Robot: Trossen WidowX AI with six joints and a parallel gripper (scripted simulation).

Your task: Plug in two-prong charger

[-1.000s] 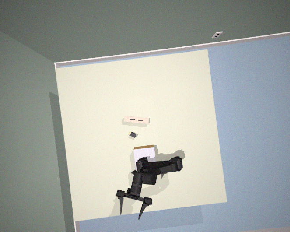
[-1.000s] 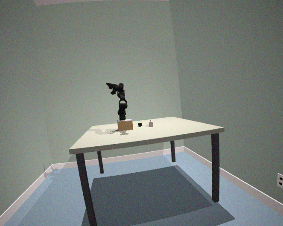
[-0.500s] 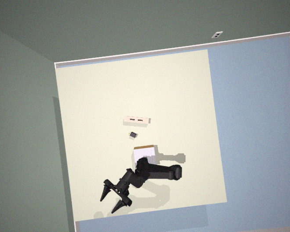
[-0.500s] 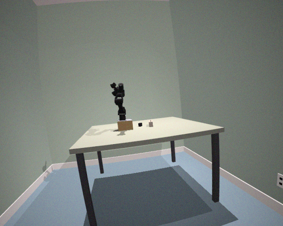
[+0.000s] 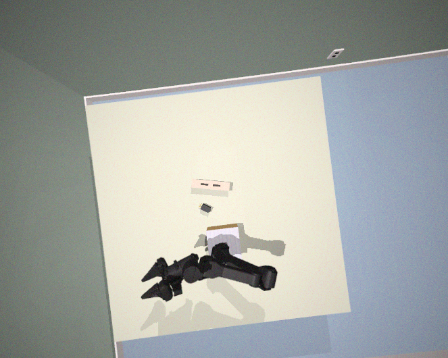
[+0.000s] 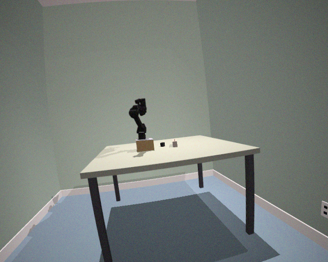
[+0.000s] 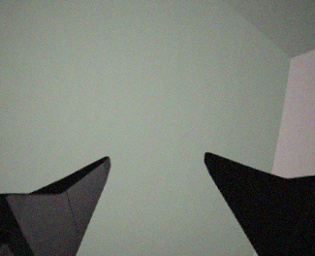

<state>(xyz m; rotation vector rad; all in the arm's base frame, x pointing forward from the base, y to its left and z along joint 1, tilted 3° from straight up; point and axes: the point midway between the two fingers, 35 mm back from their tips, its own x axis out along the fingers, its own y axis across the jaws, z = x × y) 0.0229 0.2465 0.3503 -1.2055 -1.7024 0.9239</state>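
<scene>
A small black two-prong charger (image 5: 205, 207) (image 6: 162, 144) lies on the cream table (image 5: 255, 154) (image 6: 203, 152), just in front of the pale pink power strip (image 5: 211, 185) (image 6: 174, 143), which shows two slot outlets on top. My gripper (image 5: 142, 287) (image 7: 158, 159) (image 6: 140, 100) is open wide and empty. It is raised high above the table to the left of the arm's base, and points up and away. The wrist view shows only the green wall between the two dark fingers and a strip of ceiling at the right edge.
The arm stands on a white-topped brown box (image 5: 224, 235) (image 6: 144, 145) near the charger. A wall outlet (image 5: 335, 53) (image 6: 326, 209) sits low on the wall. The table edges drop to a blue floor (image 5: 389, 192).
</scene>
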